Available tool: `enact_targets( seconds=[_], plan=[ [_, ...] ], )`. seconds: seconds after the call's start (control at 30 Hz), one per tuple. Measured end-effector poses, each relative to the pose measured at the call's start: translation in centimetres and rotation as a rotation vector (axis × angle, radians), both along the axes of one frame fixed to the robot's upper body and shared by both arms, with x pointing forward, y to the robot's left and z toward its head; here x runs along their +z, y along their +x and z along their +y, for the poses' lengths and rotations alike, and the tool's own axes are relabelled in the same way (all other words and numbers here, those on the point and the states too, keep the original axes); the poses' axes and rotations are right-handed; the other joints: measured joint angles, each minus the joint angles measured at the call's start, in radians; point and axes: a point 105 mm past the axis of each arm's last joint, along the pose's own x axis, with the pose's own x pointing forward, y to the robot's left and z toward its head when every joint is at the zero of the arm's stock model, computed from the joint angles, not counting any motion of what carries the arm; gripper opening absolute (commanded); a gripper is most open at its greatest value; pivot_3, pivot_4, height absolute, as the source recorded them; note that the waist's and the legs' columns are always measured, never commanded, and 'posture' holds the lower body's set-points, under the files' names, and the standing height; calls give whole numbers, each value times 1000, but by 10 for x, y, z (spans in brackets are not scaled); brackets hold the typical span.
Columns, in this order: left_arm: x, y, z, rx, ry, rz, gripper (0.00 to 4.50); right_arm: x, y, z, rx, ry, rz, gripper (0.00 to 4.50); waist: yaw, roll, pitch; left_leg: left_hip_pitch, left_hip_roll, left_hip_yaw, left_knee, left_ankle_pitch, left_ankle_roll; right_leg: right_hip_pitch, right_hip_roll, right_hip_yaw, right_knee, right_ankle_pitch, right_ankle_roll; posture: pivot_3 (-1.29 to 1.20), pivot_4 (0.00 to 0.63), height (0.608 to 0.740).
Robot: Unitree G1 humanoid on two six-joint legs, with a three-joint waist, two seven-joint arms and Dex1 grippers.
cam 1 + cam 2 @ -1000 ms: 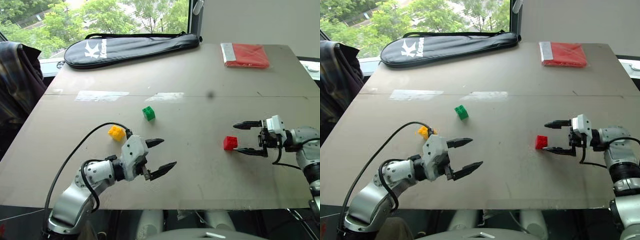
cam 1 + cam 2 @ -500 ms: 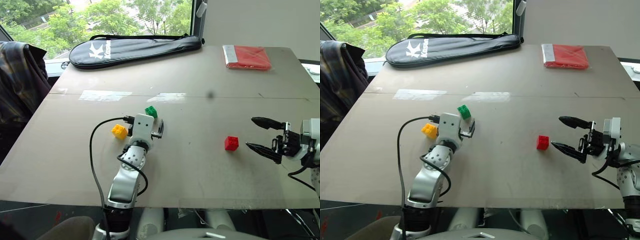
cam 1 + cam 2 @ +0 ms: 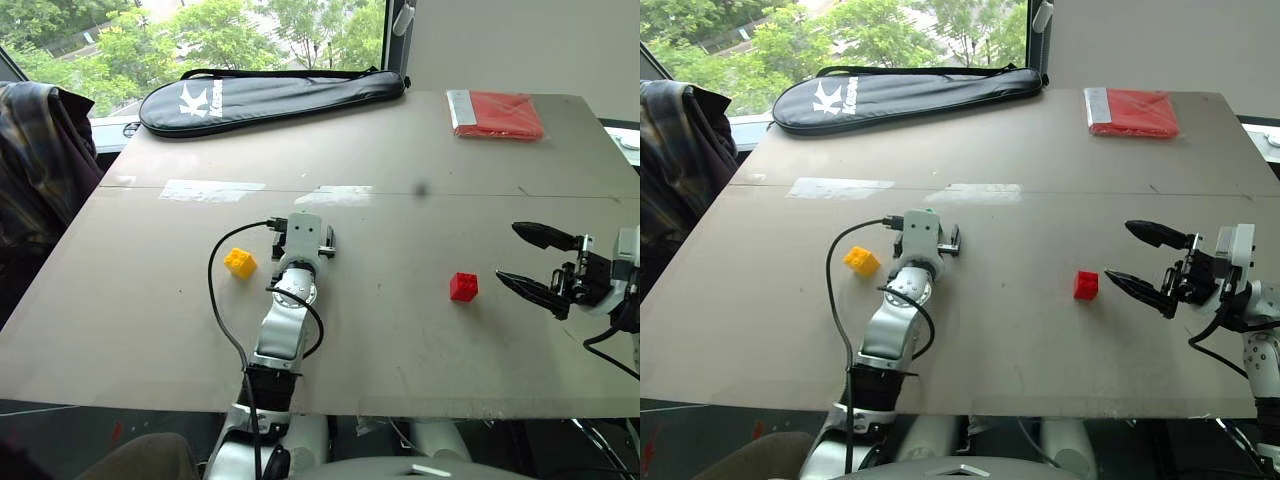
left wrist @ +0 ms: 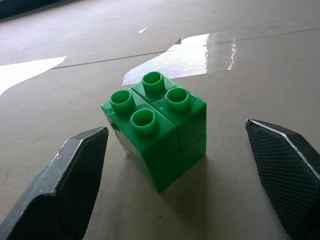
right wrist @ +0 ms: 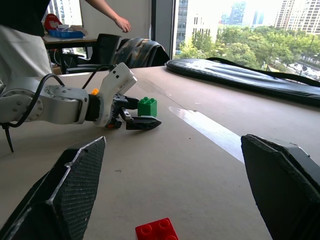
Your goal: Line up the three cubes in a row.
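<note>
My left claw (image 4: 177,185) lies low over the table (image 3: 400,160), stretched straight ahead of me, and its two fingers stand wide apart. The green brick (image 4: 155,127) sits on the tabletop between them, studs up and turned corner-on to me, touching neither finger (image 4: 70,180). From the right wrist I see the same thing side-on: the green brick sits between those black fingertips.

The yellow brick (image 3: 239,262) lies near the left claw's wrist, off to its left side and clear of it.

My right claw (image 3: 522,257) hangs above the table at my right, also spread wide with nothing in it, pointing across toward the left. The red brick (image 3: 463,286) rests on the table just beyond its fingertips, apart from them.

A black racket bag (image 3: 270,95) and a flat red packet (image 3: 495,112) lie at the far edge, well apart from both claws.
</note>
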Motion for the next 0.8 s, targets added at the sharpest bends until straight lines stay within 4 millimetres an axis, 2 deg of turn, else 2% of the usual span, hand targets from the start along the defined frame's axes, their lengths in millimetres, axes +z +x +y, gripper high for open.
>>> enact_targets(
  seconds=[0.13, 0.2, 0.23, 0.6, 0.67, 0.8],
  plan=[
    [-1, 0, -2, 10, -4, 6, 2941, 1, -1, 3, 3, -2, 11, 4500, -1, 0, 0, 0, 0, 0, 0, 0, 0, 0, 0, 0, 0, 0, 0, 0, 150, 708],
    [-1, 0, -2, 23, 2, 8, 1931, 2, -2, 5, 6, -2, 13, 4500, -1, 0, 0, 0, 0, 0, 0, 0, 0, 0, 0, 0, 0, 0, 0, 0, 150, 708],
    [-2, -1, -2, 33, 2, 12, 1710, 2, -2, 5, 7, -2, 15, 4500, -1, 0, 0, 0, 0, -1, 0, 0, 0, 0, 0, 0, 0, 0, 0, 0, 150, 708],
    [-1, -2, 1, 47, -19, 22, 1623, 1, -2, 6, 13, -1, 29, 4500, -2, 0, 0, 0, 0, 0, 0, 0, 0, 0, 0, 0, 0, 0, 0, 0, 150, 708],
    [-2, -3, 3, 11, -19, 17, 1623, 1, -2, 6, 14, 0, 29, 4500, -3, 0, 0, 0, 0, 0, 0, 0, 0, 0, 0, 0, 0, 0, 0, 0, 150, 708],
    [-5, -14, -4, -225, -24, 2, 1623, -2, -1, 4, 6, 8, 35, 4500, -1, 0, 0, -1, 0, 0, -1, 0, 0, -1, 0, -1, -1, 0, -1, 0, 150, 708]
  ],
)
